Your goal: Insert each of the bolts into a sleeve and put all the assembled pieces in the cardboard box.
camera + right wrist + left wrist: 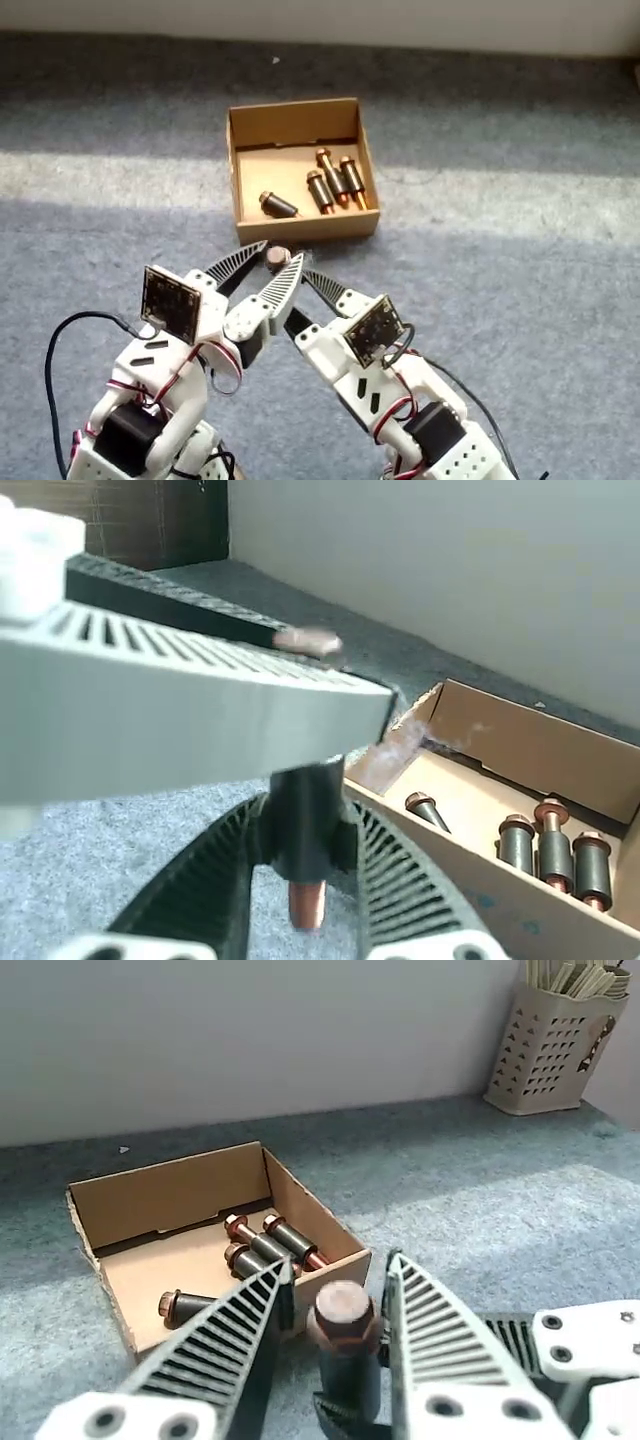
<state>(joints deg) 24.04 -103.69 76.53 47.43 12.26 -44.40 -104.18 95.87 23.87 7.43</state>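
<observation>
The sleeve point(305, 830), with a bolt point(343, 1305) seated in it, is clamped by the right end effector point(305, 810) and held roughly upright, head uppermost. The left end effector point(338, 1268) is released, its jaws set apart on either side of the bolt head. The cardboard box point(295, 125), where four assembled pieces point(335, 180) are lying, is just beyond both end effectors. A short carry forward over its near wall is judged to be needed.

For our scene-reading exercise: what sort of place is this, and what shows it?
Likely an ordinary indoor room: grey carpet covers the work surface, a plain pale wall stands behind, and a perforated holder of sticks sits near it.
</observation>
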